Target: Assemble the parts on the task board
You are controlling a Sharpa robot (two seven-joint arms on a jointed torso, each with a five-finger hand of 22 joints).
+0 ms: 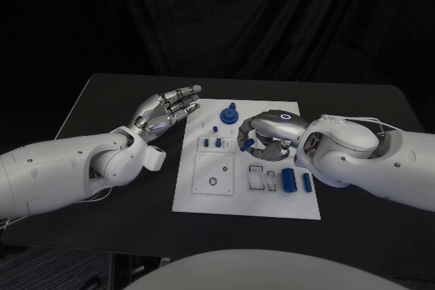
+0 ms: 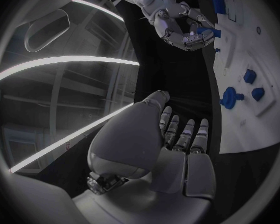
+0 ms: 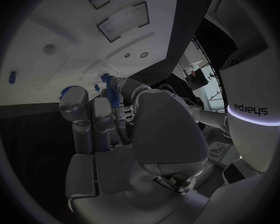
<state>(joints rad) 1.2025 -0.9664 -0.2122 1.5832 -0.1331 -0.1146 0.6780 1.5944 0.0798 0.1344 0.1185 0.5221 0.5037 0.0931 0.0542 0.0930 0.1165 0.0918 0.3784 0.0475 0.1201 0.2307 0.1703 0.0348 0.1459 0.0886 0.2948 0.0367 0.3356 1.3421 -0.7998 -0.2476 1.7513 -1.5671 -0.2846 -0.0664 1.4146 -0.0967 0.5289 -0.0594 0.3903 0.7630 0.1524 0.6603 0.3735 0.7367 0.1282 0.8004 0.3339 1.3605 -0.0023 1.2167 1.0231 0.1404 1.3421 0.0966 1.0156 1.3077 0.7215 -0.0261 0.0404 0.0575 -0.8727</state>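
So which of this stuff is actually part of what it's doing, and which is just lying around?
Part of the job:
- task board, the white plate
- blue parts on it, such as the knobbed piece and the cylinder
- right hand, down over the board, seemingly pinching a small blue part
- left hand, open beside the board

Just there:
- black table

You have a black table [image 1: 109,95] with rounded corners carrying everything here. Directly on it lies one thing, the white task board [image 1: 244,205], a flat rectangular plate set in the middle of the tabletop with its long sides running away from the robot. Its far edge sits well short of the table's far edge, and bare black surface borders the plate on the left and the right sides alike.
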